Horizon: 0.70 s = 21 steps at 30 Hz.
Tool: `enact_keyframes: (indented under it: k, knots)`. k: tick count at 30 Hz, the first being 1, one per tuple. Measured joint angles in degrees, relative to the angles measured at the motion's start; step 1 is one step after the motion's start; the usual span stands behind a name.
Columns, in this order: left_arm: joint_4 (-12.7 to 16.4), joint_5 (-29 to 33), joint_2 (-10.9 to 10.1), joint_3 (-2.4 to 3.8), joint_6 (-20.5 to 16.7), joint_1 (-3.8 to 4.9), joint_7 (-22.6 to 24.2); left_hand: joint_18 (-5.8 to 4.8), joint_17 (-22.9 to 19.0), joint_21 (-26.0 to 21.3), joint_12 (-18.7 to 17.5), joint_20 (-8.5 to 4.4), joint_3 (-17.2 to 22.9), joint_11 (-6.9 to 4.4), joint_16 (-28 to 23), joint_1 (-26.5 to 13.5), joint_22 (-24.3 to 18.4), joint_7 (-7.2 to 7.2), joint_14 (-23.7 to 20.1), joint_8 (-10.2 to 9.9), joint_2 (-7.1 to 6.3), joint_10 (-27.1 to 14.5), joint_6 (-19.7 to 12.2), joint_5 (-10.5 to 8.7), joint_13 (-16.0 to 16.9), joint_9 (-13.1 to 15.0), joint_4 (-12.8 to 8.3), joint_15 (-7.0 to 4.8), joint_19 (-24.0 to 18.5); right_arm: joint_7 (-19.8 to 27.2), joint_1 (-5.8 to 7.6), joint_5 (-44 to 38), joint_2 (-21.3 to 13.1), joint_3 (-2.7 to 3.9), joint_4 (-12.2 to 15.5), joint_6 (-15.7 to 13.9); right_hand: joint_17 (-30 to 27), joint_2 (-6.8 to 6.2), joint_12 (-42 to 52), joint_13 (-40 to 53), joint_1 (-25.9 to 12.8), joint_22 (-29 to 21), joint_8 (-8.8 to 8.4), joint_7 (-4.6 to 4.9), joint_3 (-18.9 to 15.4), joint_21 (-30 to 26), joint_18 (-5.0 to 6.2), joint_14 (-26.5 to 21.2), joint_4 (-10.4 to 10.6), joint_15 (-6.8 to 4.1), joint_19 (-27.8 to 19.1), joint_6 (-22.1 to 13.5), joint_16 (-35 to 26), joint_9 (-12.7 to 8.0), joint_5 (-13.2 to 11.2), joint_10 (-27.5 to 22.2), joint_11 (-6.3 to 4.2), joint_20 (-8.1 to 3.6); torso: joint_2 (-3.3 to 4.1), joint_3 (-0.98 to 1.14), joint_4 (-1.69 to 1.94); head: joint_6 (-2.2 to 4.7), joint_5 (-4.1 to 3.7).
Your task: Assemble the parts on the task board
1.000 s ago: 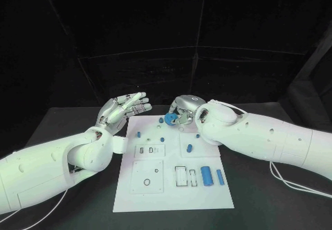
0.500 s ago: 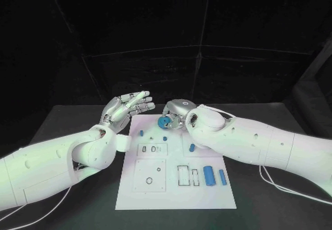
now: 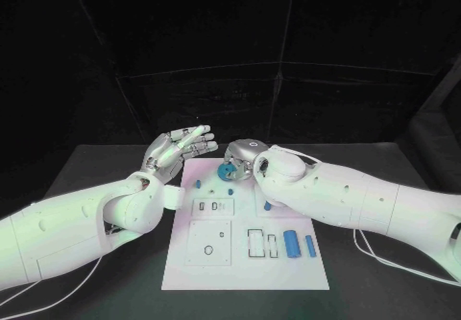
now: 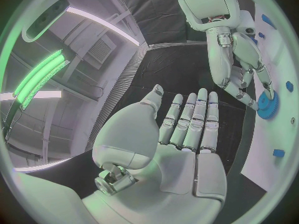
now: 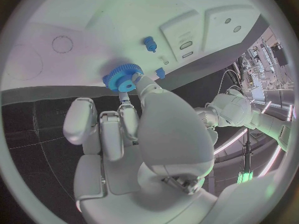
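While the left hand [image 3: 178, 148] lies flat-open, right hand [image 3: 242, 159] fingers pinch a toothed blue gear [image 3: 226, 172].

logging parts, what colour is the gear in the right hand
Blue; the gear held by the right hand shows best in the right wrist view.

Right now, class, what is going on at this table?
A two-armed robot is assembling small blue parts on a white task board. Its right robot hand holds a blue gear at its fingertips over the far end of the board. The left robot hand is held open beside the board's far left corner, palm sideways, holding nothing. Two blue cylinders lie near the board's right edge, and smaller blue pieces sit further up.
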Motion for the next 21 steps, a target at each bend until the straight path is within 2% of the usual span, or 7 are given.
enact_keyframes:
  k: [8,10,12,14,16,19,21]
  knots:
    - [-0.1,0.0,0.1,0.00,0.0,0.00,0.0,0.00,0.0,0.0,0.0,0.00,0.0,0.00,0.0,0.0,0.0,0.00,0.0,0.0,0.00,0.0,0.0,0.00,0.0,0.0,0.0,0.00,0.0,0.2,0.00,-0.1,1.2,0.00,-1.5,1.2,0.0,-0.36,-0.9,-0.8,-0.9,0.1,-0.49,0.01,0.3,0.0,0.00,0.0,-0.1,0.00,0.0,0.1,0.0,0.0,-1.7,-0.5,0.52,0.00,0.00,0.01,0.00,-0.20,0.09]
    - [-0.1,0.0,0.1,0.00,0.0,0.00,0.0,0.00,0.0,0.0,0.0,0.00,0.0,0.00,0.0,0.0,0.0,0.00,0.0,0.0,0.00,0.0,0.0,0.00,0.0,0.0,0.0,0.00,0.0,0.2,0.00,-0.1,1.3,-0.03,-1.8,1.3,0.0,-0.84,-1.3,-1.1,-1.4,0.1,-0.96,0.38,0.4,0.0,0.00,0.0,-0.1,0.00,0.2,-0.3,0.0,0.1,-2.8,-0.8,0.85,0.22,-0.01,0.02,-0.01,-0.20,0.10]
    - [-0.1,0.0,0.1,0.00,0.0,0.00,0.0,0.00,0.0,0.0,0.0,0.00,0.0,0.00,0.0,0.0,0.0,0.00,0.0,0.0,0.00,0.0,0.0,0.00,0.0,0.0,0.0,0.00,0.0,0.2,-0.04,-0.1,1.4,-0.04,-2.1,1.3,0.0,-0.25,-1.5,-1.4,-2.7,0.2,-2.61,0.98,0.7,0.1,0.00,0.1,-0.1,0.55,0.0,-3.6,0.3,0.5,-5.2,-1.2,1.23,0.67,-0.02,0.02,-0.02,-0.25,0.10]
    - [-0.1,0.0,0.1,0.00,0.0,0.00,0.0,0.00,0.0,0.0,0.0,0.00,0.0,0.00,0.0,0.0,0.0,0.00,0.0,0.0,0.00,0.0,0.0,0.00,0.0,0.0,0.0,0.00,0.0,0.2,-0.05,-0.1,1.5,-0.05,-2.2,1.3,0.0,-0.49,-1.5,-1.4,-3.2,0.3,-3.83,1.25,0.5,0.3,-0.01,0.0,-0.2,0.84,0.1,-5.5,0.4,0.2,-5.8,-1.4,1.35,0.76,-0.02,0.02,-0.04,-0.25,0.10]
    - [-0.1,0.0,0.1,0.00,0.0,0.01,0.0,0.00,0.0,0.0,0.0,0.00,0.0,0.00,0.0,0.0,0.0,0.00,0.0,0.0,0.00,0.0,0.0,0.00,0.0,0.0,0.0,0.00,0.0,0.2,-0.05,0.0,1.6,-0.05,-2.3,1.3,0.0,-0.98,-1.5,-1.4,-3.7,0.3,-4.21,1.62,0.0,0.3,0.00,0.1,0.2,0.96,0.1,-6.1,0.4,0.1,-5.8,-1.5,1.54,1.12,-0.02,0.02,-0.04,-0.25,0.10]
    - [-0.1,0.0,0.1,0.00,0.0,0.01,0.0,0.00,0.0,0.0,0.0,0.00,0.0,0.00,0.0,0.0,0.0,0.00,0.0,0.0,0.00,0.0,0.0,0.00,0.0,0.0,0.0,0.00,0.0,0.2,-0.05,0.1,1.6,-0.05,-2.5,1.3,0.0,-1.46,-1.5,-1.4,-5.6,0.4,-4.44,1.70,-1.3,0.3,0.00,0.0,1.2,1.25,-0.1,-6.1,0.4,0.1,-5.5,-1.5,1.56,1.37,-0.02,0.03,-0.07,-0.21,0.10]
    - [-0.1,0.0,0.1,0.00,0.0,0.01,0.0,0.00,0.0,0.0,0.0,0.00,0.0,0.00,0.0,0.0,0.0,0.00,0.0,0.0,0.00,0.0,0.0,0.00,0.0,0.0,0.0,0.00,0.0,0.2,-0.04,0.2,1.6,-0.05,-2.5,1.3,0.0,-1.75,-1.5,-1.3,-7.8,0.5,-4.49,1.70,-2.7,0.3,0.00,0.0,2.7,1.25,0.1,-6.1,0.4,0.1,-7.1,-1.3,1.75,1.55,-0.02,0.04,-0.07,-0.18,0.10]
